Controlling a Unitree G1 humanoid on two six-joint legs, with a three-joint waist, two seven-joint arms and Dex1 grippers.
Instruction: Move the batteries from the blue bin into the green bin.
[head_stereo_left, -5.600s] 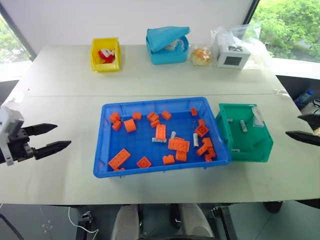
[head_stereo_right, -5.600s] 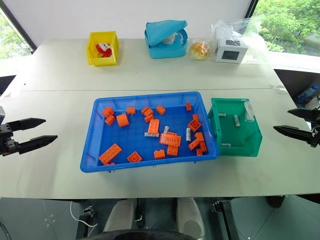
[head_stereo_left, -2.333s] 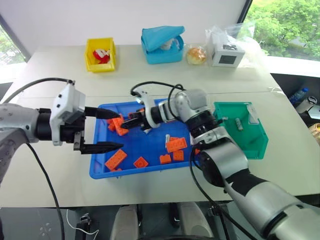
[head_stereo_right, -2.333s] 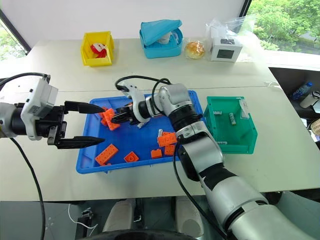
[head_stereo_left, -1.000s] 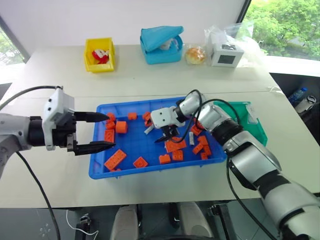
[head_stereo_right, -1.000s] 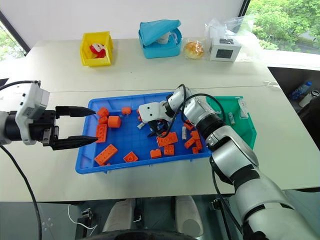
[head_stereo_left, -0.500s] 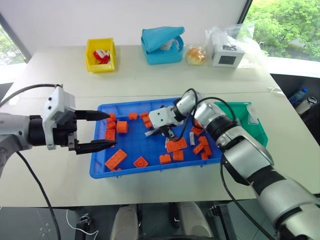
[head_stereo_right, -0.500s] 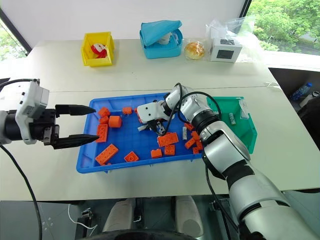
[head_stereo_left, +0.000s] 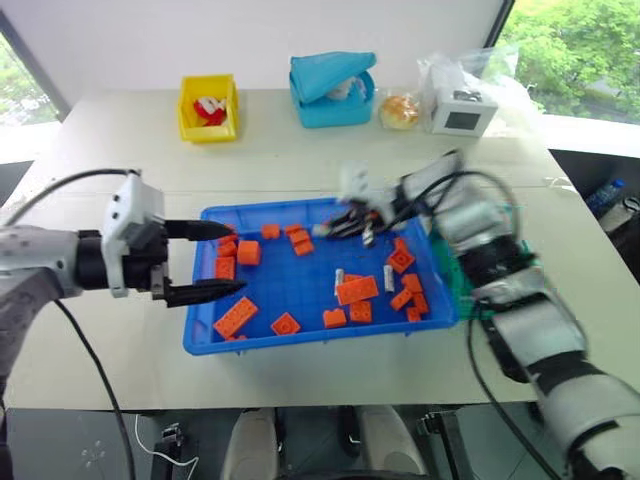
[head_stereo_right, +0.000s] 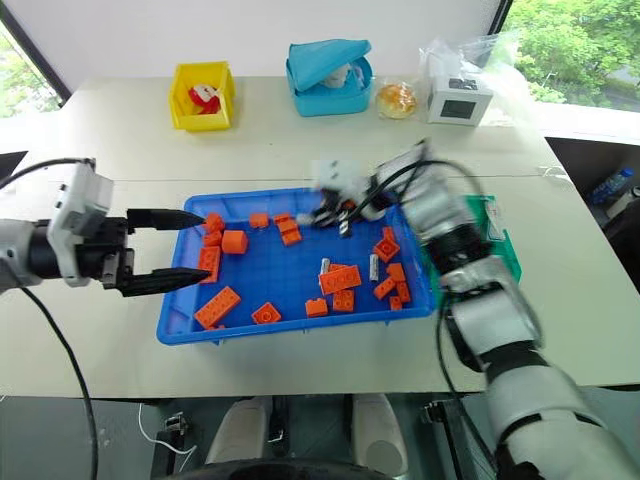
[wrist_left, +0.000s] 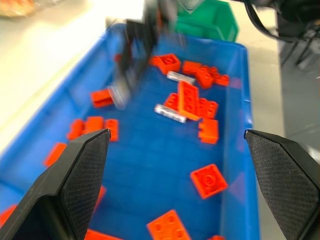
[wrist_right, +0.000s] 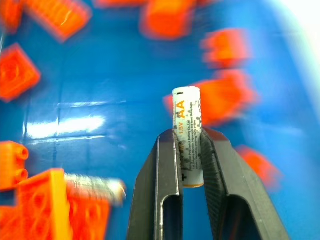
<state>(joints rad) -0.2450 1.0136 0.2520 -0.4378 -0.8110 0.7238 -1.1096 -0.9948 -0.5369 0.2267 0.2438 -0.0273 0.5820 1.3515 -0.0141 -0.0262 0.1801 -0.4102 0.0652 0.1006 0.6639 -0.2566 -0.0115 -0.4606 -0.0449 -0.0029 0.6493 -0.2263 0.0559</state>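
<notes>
The blue bin (head_stereo_left: 300, 343) lies mid-table, strewn with orange bricks (head_stereo_left: 357, 290). My right gripper (wrist_right: 188, 134) is shut on one of the batteries (wrist_right: 186, 105), a white AA cell held upright between its fingers. It hovers, blurred, above the bin's far right part (head_stereo_left: 345, 225). Two more batteries (head_stereo_left: 339, 277) (head_stereo_left: 388, 279) lie among the bricks. My left gripper (head_stereo_left: 232, 258) stands open over the bin's left edge, holding nothing. The green bin (head_stereo_right: 503, 250) sits against the blue bin's right side, largely hidden behind my right arm.
Along the table's far edge stand a yellow bin (head_stereo_left: 209, 107), a light-blue lidded box (head_stereo_left: 335, 90), a bun (head_stereo_left: 400, 110) and a white device (head_stereo_left: 460, 112) by a plastic bag. Bare tabletop lies between them and the blue bin.
My right gripper closed on a battery in the middle of the blue bin, then lifted it up and to the right. The left gripper moved in from the table's left edge to over the bin's left edge.
</notes>
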